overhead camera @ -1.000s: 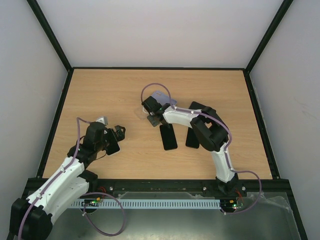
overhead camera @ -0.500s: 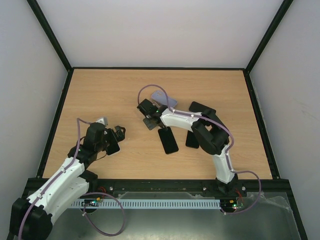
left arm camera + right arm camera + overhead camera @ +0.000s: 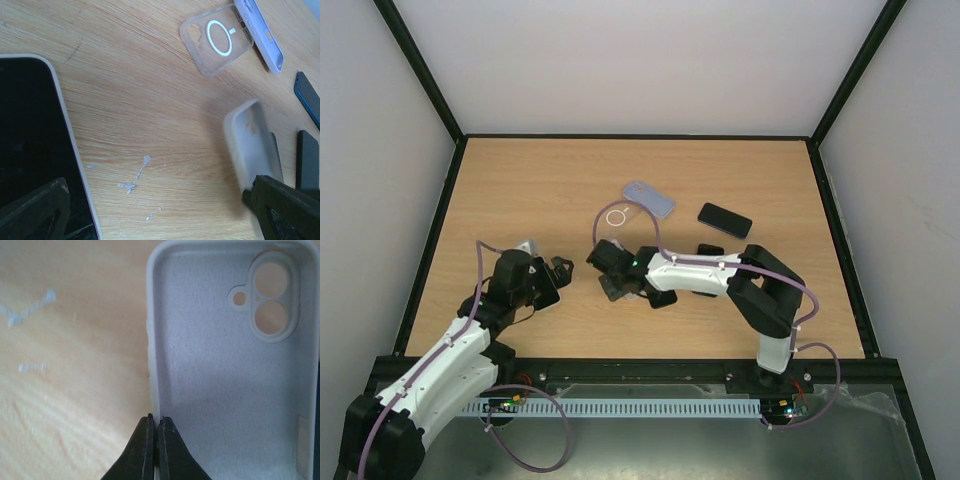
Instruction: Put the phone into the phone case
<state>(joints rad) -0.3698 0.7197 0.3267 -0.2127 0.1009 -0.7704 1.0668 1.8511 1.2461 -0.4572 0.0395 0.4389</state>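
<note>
My right fingers [image 3: 151, 426] are clenched on 1 side wall of the phone case [image 3: 225, 375]. Gripping the rim leaves its open cavity unobstructed. The phone [image 3: 30, 145] lies flat, screen up, on the desk [image 3: 150, 100]. My left fingers [image 3: 558, 268] are released and spread wide over its edge, probably ready for pickup.
</note>
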